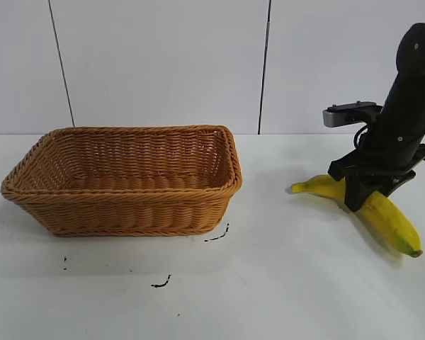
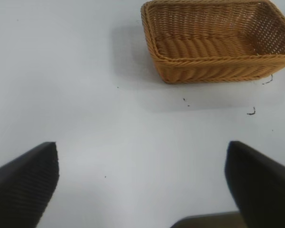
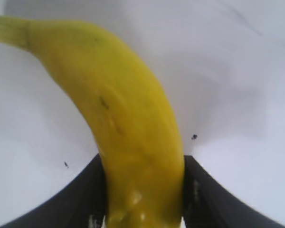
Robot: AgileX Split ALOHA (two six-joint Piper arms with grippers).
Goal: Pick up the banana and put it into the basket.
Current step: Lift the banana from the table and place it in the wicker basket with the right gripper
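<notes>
We have the banana [image 1: 386,212] pinched in the right tool [image 1: 365,195], whose two dark fingers [image 3: 85,199] press against its flanks near the middle of its length, as the right wrist view shows. From the exterior view the fruit looks to be just off the white surface [image 1: 283,283], stem end toward the basket [image 1: 124,180] and dark end angled down toward the camera, though we cannot tell for sure whether that low end has cleared.

The step in hand, as we judge it, is the lift and carry. To do it well we should bring the banana up high enough that its drooping end passes above the braided rim, since the basket's walls flare outward and a low end could catch and push the basket along. The grip sits roughly central, so we expect little swing, but a smooth, unhurried sweep toward the basket will keep the fruit from twisting between the fingers. We should aim for the middle of the basket's floor and line the banana up with the basket's long side, then lower it before releasing.

The left tool [image 2: 142,190] hangs spread and empty over bare surface, well apart from the basket, and can stay where it is.
</notes>
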